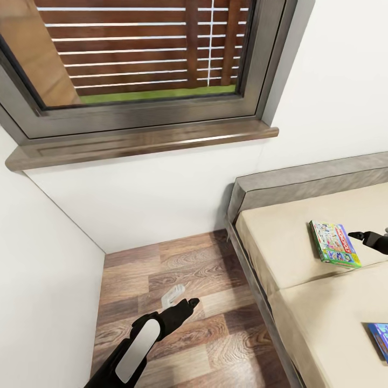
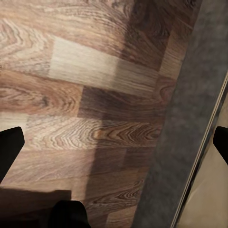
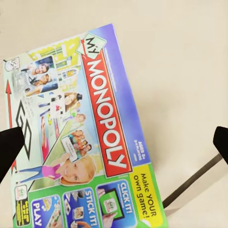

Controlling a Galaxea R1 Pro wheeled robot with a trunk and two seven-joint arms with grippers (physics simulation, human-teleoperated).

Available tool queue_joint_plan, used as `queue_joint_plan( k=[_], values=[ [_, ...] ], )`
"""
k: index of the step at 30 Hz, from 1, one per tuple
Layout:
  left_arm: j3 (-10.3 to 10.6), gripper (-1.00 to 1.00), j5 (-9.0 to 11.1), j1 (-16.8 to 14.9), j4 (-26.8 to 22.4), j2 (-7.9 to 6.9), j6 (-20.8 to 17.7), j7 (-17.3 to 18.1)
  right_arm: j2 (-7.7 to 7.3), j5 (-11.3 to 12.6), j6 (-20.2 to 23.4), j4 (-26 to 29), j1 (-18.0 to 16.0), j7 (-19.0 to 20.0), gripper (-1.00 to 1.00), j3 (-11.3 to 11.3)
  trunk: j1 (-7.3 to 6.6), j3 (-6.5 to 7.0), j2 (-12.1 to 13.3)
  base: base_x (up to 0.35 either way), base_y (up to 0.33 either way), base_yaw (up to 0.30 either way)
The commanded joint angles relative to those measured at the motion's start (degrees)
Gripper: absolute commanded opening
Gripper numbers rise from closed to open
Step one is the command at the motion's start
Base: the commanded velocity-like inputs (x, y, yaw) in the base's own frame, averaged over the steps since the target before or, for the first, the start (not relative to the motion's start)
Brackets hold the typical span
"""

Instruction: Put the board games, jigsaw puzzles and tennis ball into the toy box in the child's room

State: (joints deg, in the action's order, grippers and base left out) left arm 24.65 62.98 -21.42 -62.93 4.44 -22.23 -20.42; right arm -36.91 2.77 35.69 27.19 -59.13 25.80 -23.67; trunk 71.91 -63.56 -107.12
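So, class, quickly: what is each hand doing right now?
Left hand: open, holding nothing, above the wooden floor.
Right hand: open, holding nothing, over the Monopoly board game on the bed.

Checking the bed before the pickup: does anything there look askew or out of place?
The Monopoly box lies flat but skewed on the bed. A blue game box lies nearer, cut off by the picture's edge. Nothing looks damaged.

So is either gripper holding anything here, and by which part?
Nothing is held. The right gripper is open beside the Monopoly box on the bed; the left gripper is open over the floor.
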Motion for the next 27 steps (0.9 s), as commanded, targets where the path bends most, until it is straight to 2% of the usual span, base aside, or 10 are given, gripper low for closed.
queue_joint_plan(
  k=[1,9,27],
  values=[
    [0.1,1.0,0.6,0.0,-0.1,-0.02,0.0,-0.5,0.04,0.3,0.4,0.0,0.0,0.1,1.0,-0.2,-0.01,-0.04,0.0,0.0,0.0,0.0],
    [0.1,1.0,0.5,0.0,-0.1,-0.14,0.0,-0.5,0.19,0.3,0.4,0.0,0.0,0.1,1.0,-0.2,-0.01,-0.04,0.0,0.007,-0.003,0.0],
    [0.1,1.0,0.5,0.1,0.0,-0.46,0.1,-0.3,0.25,0.4,0.6,-0.1,0.0,0.0,1.0,-0.2,-0.01,-0.04,0.0,0.08,-0.048,0.0]
  ],
)
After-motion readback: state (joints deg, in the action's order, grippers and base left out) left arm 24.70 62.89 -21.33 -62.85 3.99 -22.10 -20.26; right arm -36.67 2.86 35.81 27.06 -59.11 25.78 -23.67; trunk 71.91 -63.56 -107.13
